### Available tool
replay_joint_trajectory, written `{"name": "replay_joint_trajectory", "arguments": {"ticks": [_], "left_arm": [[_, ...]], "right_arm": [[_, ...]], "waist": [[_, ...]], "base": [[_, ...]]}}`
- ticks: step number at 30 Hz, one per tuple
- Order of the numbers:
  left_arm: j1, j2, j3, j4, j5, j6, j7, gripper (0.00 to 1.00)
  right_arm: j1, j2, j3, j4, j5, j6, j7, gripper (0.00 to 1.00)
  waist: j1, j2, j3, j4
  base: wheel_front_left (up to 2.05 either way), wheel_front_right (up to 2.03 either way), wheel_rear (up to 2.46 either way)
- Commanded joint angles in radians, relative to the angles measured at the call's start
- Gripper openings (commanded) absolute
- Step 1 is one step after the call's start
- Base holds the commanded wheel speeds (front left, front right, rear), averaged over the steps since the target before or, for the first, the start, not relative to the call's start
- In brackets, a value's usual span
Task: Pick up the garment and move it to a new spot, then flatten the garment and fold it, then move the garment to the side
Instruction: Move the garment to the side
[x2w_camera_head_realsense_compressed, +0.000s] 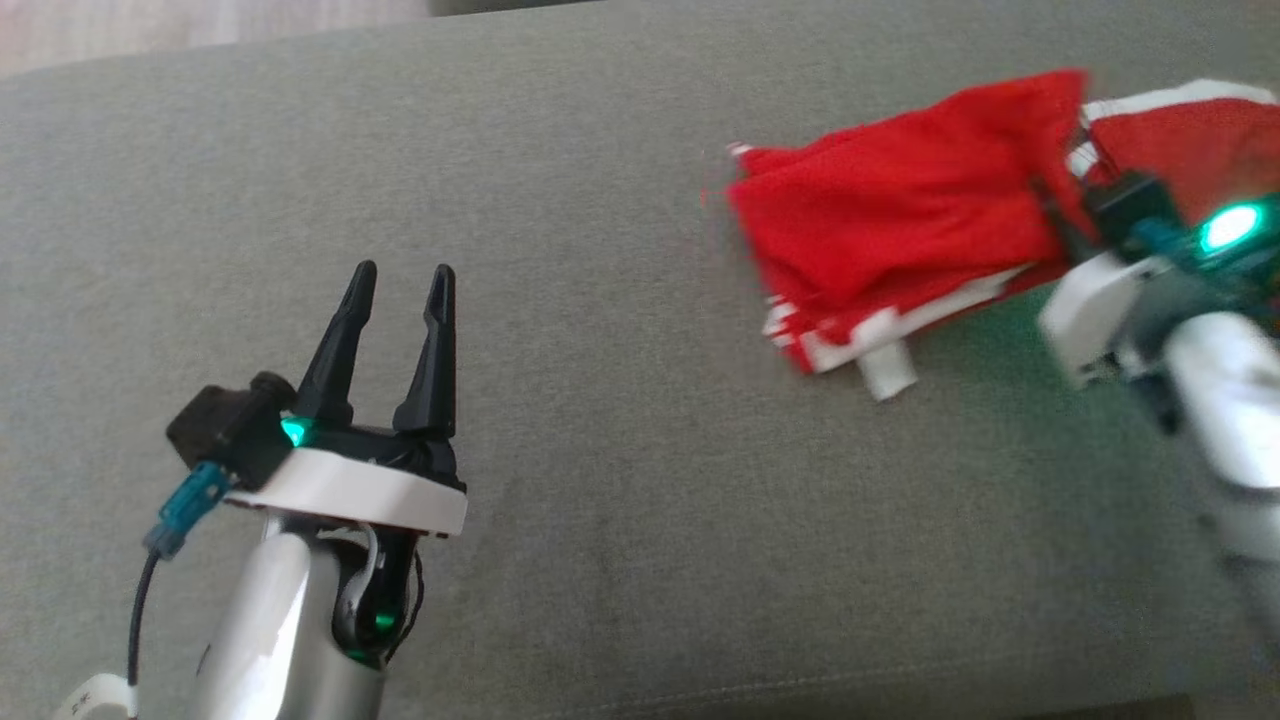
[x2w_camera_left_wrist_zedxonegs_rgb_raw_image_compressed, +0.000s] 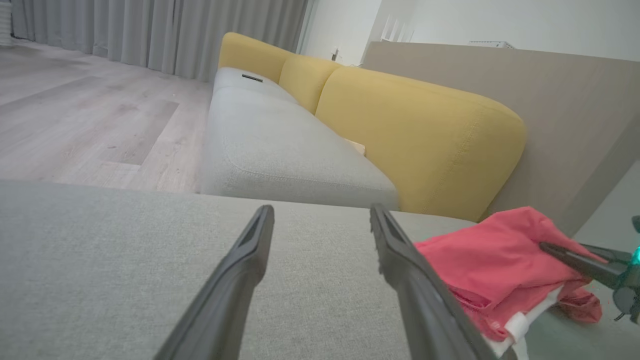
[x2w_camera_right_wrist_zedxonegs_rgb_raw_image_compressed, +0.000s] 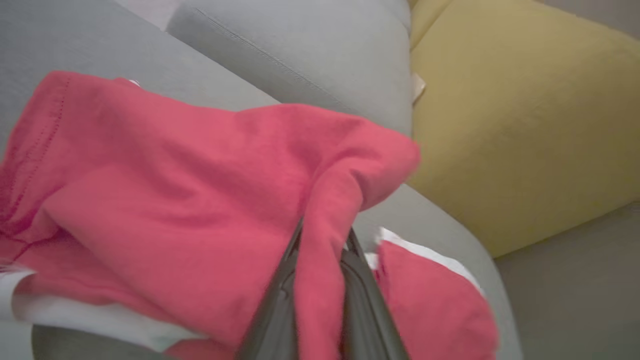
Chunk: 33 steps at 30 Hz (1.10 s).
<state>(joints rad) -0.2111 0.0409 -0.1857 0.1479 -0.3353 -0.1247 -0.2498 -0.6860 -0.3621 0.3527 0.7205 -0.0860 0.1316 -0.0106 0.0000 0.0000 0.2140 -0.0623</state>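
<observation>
The garment is red with white trim and lies bunched on the grey cushion at the upper right. My right gripper is shut on a fold of the garment; in the right wrist view the red cloth runs between its two fingers. The cloth is lifted into a peak at the grip. In the left wrist view the garment is at the right, pinched by the right gripper. My left gripper stands open and empty at the lower left, well away from the garment.
A yellow sofa backrest and a further grey seat cushion lie beyond the work cushion. Wooden floor and grey curtains are off to the left. A beige panel rises behind the sofa.
</observation>
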Motion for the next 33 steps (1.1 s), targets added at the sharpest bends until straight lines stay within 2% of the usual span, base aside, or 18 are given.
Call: {"name": "replay_joint_trajectory", "arguments": {"ticks": [1,6,7,13,19,25,29,30,31,32,33], "left_arm": [[-0.037,0.009,0.025,-0.038,0.008,-0.006,-0.012,1.00],[-0.052,0.009,0.018,-0.040,0.011,-0.006,-0.012,1.00],[-0.052,0.009,0.018,-0.040,0.011,-0.006,-0.012,1.00],[-0.073,0.009,0.004,-0.039,0.012,-0.006,-0.012,1.00],[-0.095,0.009,-0.003,-0.040,0.017,-0.006,-0.012,1.00],[-0.108,0.009,-0.004,-0.041,0.019,-0.006,-0.012,1.00],[-0.113,0.009,0.000,-0.040,0.021,-0.006,-0.012,1.00],[-0.114,0.009,0.001,-0.040,0.021,-0.006,-0.012,1.00],[-0.115,0.009,0.001,-0.039,0.022,-0.006,-0.012,1.00],[-0.116,0.009,0.002,-0.038,0.022,-0.006,-0.012,1.00],[-0.117,0.009,0.002,-0.036,0.022,-0.006,-0.012,1.00]], "right_arm": [[-0.029,-0.051,0.011,-0.046,0.014,-0.001,0.011,0.00],[-0.045,-0.207,-0.028,-0.092,0.045,-0.001,0.063,0.00],[-0.045,-0.207,-0.028,-0.092,0.045,-0.001,0.063,0.00],[-0.037,-0.321,-0.128,-0.070,0.015,-0.001,0.097,0.00],[-0.031,-0.350,-0.213,-0.039,-0.035,-0.001,0.107,0.00],[-0.026,-0.340,-0.285,-0.025,-0.102,-0.001,0.146,0.00],[-0.018,-0.310,-0.332,-0.034,-0.131,-0.001,0.182,0.00],[-0.017,-0.303,-0.346,-0.039,-0.138,-0.001,0.190,0.17],[-0.014,-0.297,-0.360,-0.044,-0.146,-0.001,0.195,0.75],[-0.012,-0.289,-0.376,-0.050,-0.150,-0.001,0.195,1.00],[-0.009,-0.282,-0.386,-0.056,-0.157,-0.001,0.194,1.00]], "waist": [[0.0000,0.0000,0.013,-0.011],[0.0000,0.0000,0.049,-0.017],[0.0000,0.0000,0.049,-0.017],[0.0000,0.0000,0.094,-0.001],[0.0000,0.0000,0.137,0.019],[0.0000,0.0000,0.167,0.028],[0.0000,0.0000,0.176,0.026],[0.0000,0.0000,0.177,0.025],[0.0000,0.0000,0.177,0.024],[0.0000,0.0000,0.177,0.023],[0.0000,0.0000,0.175,0.023]], "base": [[0.00,0.00,0.00],[0.00,0.00,0.00],[0.00,0.00,0.00],[0.00,0.00,0.00],[0.00,0.00,0.00],[0.00,0.00,0.00],[0.00,0.00,0.00],[0.00,0.00,0.00],[0.00,0.00,0.00],[0.00,0.00,0.00],[0.00,0.00,0.00]]}}
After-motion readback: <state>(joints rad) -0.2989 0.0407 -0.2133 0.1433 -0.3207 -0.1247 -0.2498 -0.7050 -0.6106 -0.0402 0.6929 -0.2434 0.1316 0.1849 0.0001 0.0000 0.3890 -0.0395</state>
